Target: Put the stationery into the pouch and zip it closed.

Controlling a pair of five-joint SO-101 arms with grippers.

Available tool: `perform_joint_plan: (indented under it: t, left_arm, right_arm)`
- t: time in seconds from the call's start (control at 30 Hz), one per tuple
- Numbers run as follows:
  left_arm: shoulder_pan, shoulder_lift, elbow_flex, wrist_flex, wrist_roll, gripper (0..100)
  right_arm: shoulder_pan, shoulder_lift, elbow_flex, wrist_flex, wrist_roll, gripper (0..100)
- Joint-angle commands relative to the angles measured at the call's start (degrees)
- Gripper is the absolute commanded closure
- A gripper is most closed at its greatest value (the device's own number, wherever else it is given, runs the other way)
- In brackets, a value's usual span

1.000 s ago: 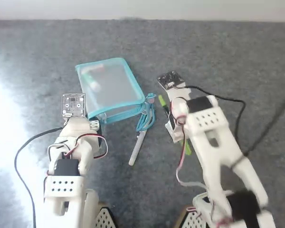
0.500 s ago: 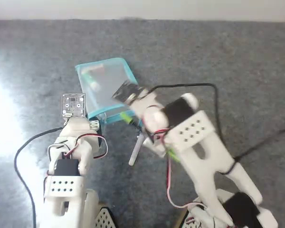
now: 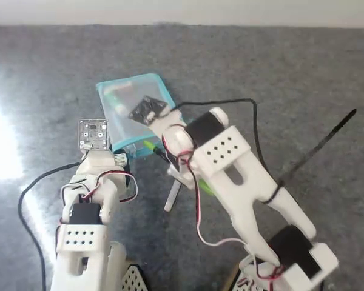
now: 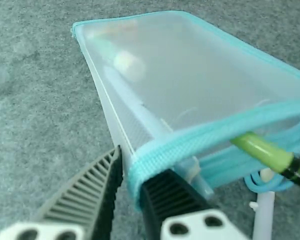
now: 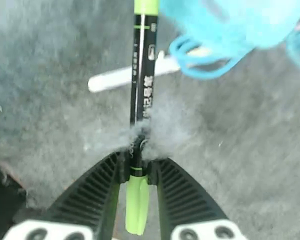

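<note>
Far left: left gripper [image 3: 118, 159] [image 4: 127, 170] clamped on the near corner of the translucent plastic pouch with teal zip trim [image 3: 118, 124] [image 4: 190, 75], teal edge nipped between ribbed dark fingers [image 4: 102, 190]. Resting on the grey carpet-like tabletop [image 3: 42, 73], mouth gaping towards the arms, pale items dimly visible inside through the plastic. Just beside the mouth, looped teal cord [image 4: 265, 180] [image 5: 200, 60] and slim white pen [image 3: 171, 197] [image 4: 262, 210] [image 5: 115, 77], both down on the tabletop and outside the pouch. Further right: right gripper [image 5: 138, 167] closed tight on the black marker with lime-green ends [image 5: 140, 90] [image 4: 262, 150] [image 3: 150, 146], gripped near its rear end. Barrel crossing above the white pen, front green tip right at the pouch mouth, under the upper teal edge. Hard to tell how far in.
</note>
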Motion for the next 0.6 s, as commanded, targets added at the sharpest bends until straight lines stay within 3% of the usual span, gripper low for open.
perform_joint_plan:
  t: [0.0,0.37,0.57]
  left_arm:
    - [0.09,-0.70,-0.04,-1.49,-0.35,99]
    - [0.09,-0.70,0.40,-1.49,-0.35,99]
    - [0.09,-0.70,0.40,-1.49,-0.35,99]
  right_arm:
    - [-0.22,3.30,-9.76,-0.75,-1.32,99.1]
    - [0.31,28.44,-34.90,1.36,-1.76,98.7]
    - [2.95,33.36,-48.35,4.35,-6.24,83.1]
